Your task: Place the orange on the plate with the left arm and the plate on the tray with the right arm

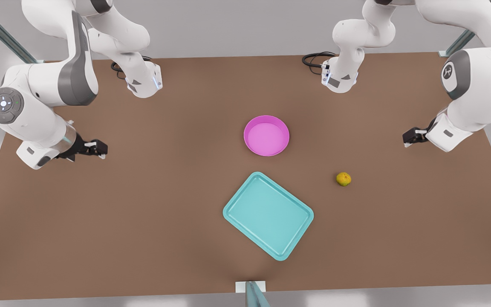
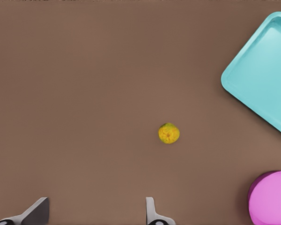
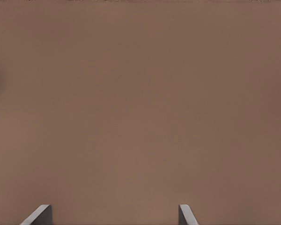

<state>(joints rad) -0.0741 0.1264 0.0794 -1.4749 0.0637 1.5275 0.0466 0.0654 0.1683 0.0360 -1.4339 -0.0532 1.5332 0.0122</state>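
Jaws of both grippers spread wide, nothing held. Left gripper (image 1: pixel 408 138) parked well apart from orange (image 1: pixel 343 178); right gripper (image 1: pixel 97 149) well apart from plate (image 1: pixel 266 135). Tray (image 1: pixel 268 215) just beside plate. Risk: round orange nudged, rolled away.

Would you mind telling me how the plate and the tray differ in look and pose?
The plate is round and bright pink, while the tray is rectangular with rounded corners and teal. The plate is the smaller of the two. The tray lies turned at an angle to the table edges; the plate, being round, shows no such turn. Its wall also looks taller than the tray's low edge. Both lie flat, empty and apart from each other.
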